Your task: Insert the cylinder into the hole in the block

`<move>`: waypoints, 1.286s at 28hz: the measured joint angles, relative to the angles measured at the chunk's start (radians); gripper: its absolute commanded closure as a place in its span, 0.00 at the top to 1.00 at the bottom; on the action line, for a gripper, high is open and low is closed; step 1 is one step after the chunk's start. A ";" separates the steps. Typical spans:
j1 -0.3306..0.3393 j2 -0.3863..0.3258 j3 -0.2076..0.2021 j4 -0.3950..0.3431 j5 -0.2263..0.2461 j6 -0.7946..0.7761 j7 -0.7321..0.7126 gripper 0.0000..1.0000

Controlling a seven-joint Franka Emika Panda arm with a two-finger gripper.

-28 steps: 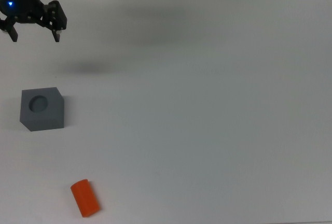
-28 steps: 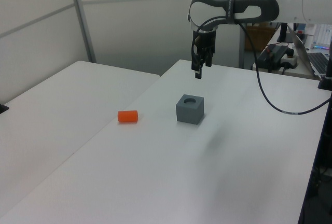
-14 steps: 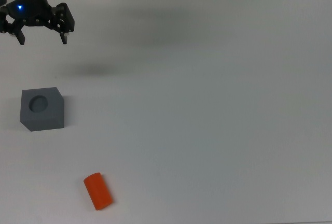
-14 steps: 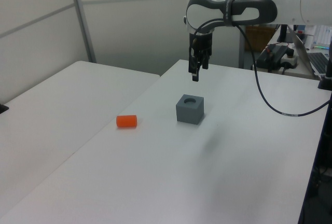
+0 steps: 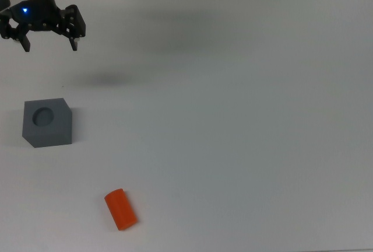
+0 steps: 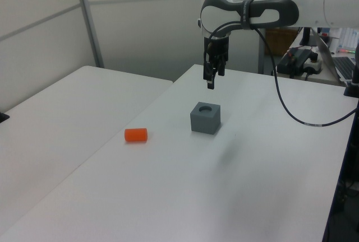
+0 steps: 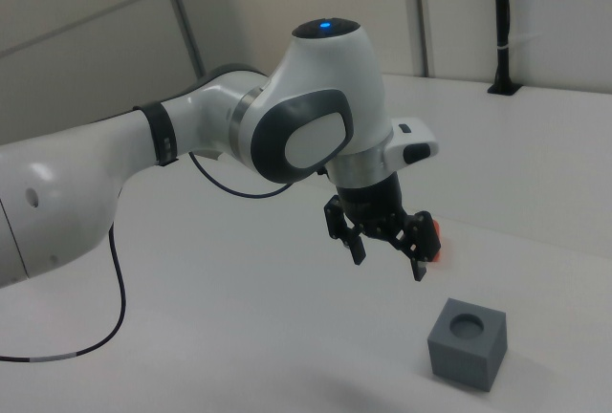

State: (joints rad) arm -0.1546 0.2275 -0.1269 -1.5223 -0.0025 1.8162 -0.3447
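We see the cylinder (image 5: pixel 120 209) has rolled further toward the top view's right, away from the block (image 5: pixel 47 123). Our gripper (image 5: pixel 49 38) hangs empty, fingers apart, so the pickup target has shifted.

1. The room was somewhat unevenly and dimly lit, with no glare on the white table (image 5: pixel 245 123).
2. Soft, blurred shadows lay on the table above the block (image 5: pixel 46 123) in the top view.
3. The block's own shadow stayed faint.
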 measured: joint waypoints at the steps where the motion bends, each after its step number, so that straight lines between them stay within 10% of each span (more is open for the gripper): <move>1: 0.002 0.001 0.000 0.000 0.000 0.000 0.000 1.00; 36: 0.001 0.004 -0.004 0.000 -0.023 0.000 0.000 1.00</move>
